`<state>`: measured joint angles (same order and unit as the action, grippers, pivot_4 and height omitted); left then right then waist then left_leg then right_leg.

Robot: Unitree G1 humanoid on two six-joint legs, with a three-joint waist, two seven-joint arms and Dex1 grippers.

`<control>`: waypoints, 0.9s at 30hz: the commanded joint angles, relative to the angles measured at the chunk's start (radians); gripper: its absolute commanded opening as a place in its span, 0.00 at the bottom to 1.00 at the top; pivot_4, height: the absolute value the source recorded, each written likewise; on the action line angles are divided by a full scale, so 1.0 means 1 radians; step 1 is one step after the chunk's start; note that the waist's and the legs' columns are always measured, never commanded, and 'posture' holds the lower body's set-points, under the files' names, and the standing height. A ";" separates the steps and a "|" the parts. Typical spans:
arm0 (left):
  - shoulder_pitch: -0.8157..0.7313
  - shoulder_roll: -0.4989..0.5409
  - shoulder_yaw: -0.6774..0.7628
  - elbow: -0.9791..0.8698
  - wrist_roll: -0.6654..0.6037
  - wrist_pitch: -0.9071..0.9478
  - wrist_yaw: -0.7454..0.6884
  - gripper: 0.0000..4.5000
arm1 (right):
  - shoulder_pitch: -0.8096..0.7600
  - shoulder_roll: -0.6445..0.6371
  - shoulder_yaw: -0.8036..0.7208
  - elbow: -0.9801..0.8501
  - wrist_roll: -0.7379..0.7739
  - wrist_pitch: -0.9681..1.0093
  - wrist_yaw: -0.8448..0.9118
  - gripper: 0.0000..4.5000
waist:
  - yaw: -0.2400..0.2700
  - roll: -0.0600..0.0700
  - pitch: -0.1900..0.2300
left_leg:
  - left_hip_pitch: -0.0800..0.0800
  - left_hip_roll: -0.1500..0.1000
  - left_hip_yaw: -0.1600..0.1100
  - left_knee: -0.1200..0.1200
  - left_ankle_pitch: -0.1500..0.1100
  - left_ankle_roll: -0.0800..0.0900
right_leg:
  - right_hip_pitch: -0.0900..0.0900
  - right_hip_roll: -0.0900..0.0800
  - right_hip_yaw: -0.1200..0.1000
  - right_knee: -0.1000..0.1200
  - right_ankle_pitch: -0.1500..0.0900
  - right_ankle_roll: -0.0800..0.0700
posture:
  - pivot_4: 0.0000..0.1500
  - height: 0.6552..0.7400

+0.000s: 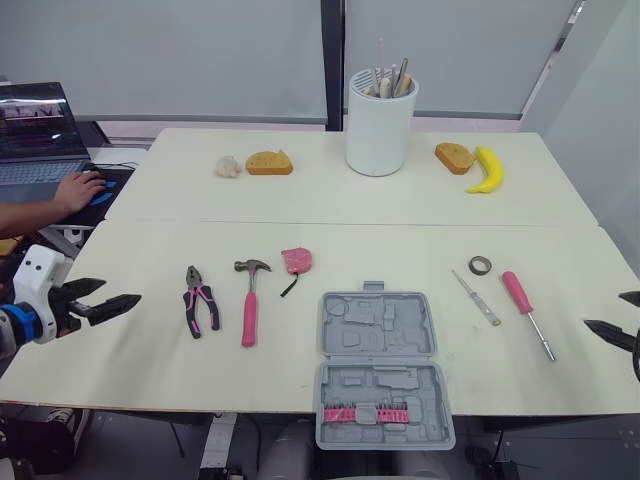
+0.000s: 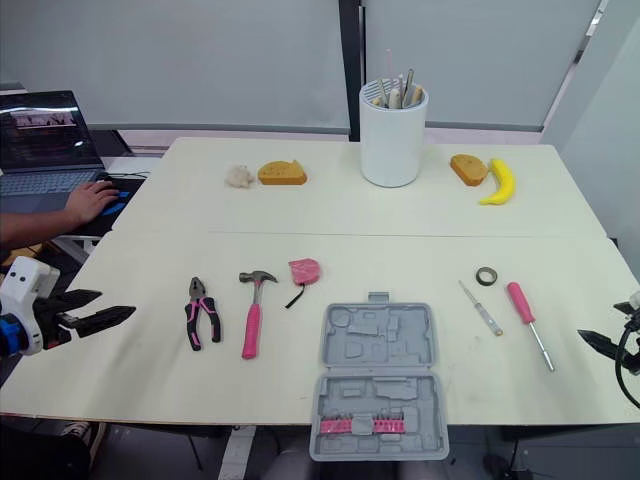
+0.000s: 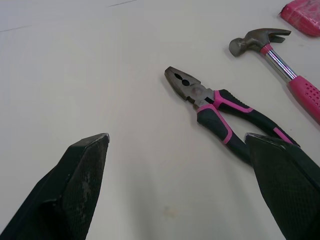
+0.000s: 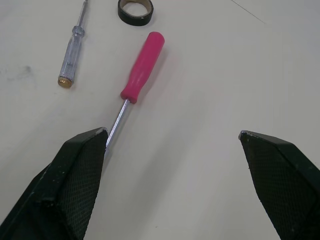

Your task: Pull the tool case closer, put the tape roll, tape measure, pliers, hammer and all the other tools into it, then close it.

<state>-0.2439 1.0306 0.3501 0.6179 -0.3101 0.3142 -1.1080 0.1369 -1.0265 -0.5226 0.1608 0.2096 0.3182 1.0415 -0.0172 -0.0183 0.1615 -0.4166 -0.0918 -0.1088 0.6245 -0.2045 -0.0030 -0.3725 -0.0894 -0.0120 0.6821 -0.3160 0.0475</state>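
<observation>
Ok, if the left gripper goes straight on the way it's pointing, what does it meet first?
Most likely the pliers: the left gripper, open, points across the table toward them, with the hammer just beyond. Its height above the table is unclear.

Soft, even light is spreading over the pale table (image 1: 300, 200), leaving only thin, faint shadows hugging the hammer (image 1: 249, 318) and tool case (image 1: 378, 330). At ten o'clock a laptop screen (image 1: 35, 120) is glowing dimly. The left wrist view is rendering the pliers (image 3: 220, 107) sharply.
</observation>
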 commanded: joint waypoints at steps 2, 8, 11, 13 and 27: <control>0.010 0.003 0.019 -0.051 -0.015 0.018 0.008 1.00 | -0.020 -0.028 -0.006 -0.038 0.008 0.005 -0.008 0.99 | 0.000 0.000 0.000 | 0.000 0.000 0.000 0.000 0.000 0.000 | 0.000 0.000 0.000 0.000 0.000 0.000 | 1.00 1.00; 0.014 -0.005 0.023 -0.132 -0.029 0.047 0.021 1.00 | -0.046 -0.029 0.013 -0.069 0.010 0.003 -0.008 0.99 | 0.000 0.000 0.000 | 0.000 0.000 0.000 0.000 0.000 0.000 | 0.000 0.000 0.000 0.000 0.000 0.000 | 1.00 1.00; -0.027 -0.023 0.025 -0.218 -0.061 0.098 0.039 1.00 | -0.082 -0.031 0.036 -0.095 0.010 0.008 -0.014 0.99 | 0.000 0.000 0.000 | 0.000 0.000 0.000 0.000 0.000 0.000 | 0.000 0.000 0.000 0.000 0.000 0.000 | 1.00 1.00; -0.060 -0.041 0.012 -0.279 -0.079 0.132 0.052 1.00 | -0.108 -0.037 0.067 -0.108 -0.004 0.003 -0.015 0.99 | 0.000 0.000 0.000 | 0.000 0.000 0.000 0.000 0.000 0.000 | 0.000 0.000 0.000 0.000 0.000 0.000 | 1.00 1.00; -0.320 -0.412 -0.407 -0.850 -0.172 0.338 0.130 1.00 | -0.519 0.066 0.525 0.072 -0.256 -0.149 -0.097 0.99 | -0.010 -0.001 0.001 | -0.002 -0.001 0.002 0.004 0.001 -0.002 | 0.003 0.001 0.001 0.000 0.002 0.002 | 1.00 1.00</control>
<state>-0.5502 0.6208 -0.0393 -0.1848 -0.4743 0.6505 -0.9882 -0.3545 -0.9569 -0.0008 0.2122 -0.0275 0.1910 0.9568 -0.0273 -0.0194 0.1621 -0.4182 -0.0929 -0.1058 0.6282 -0.2028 -0.0055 -0.3698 -0.0889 -0.0104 0.6821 -0.3143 0.0499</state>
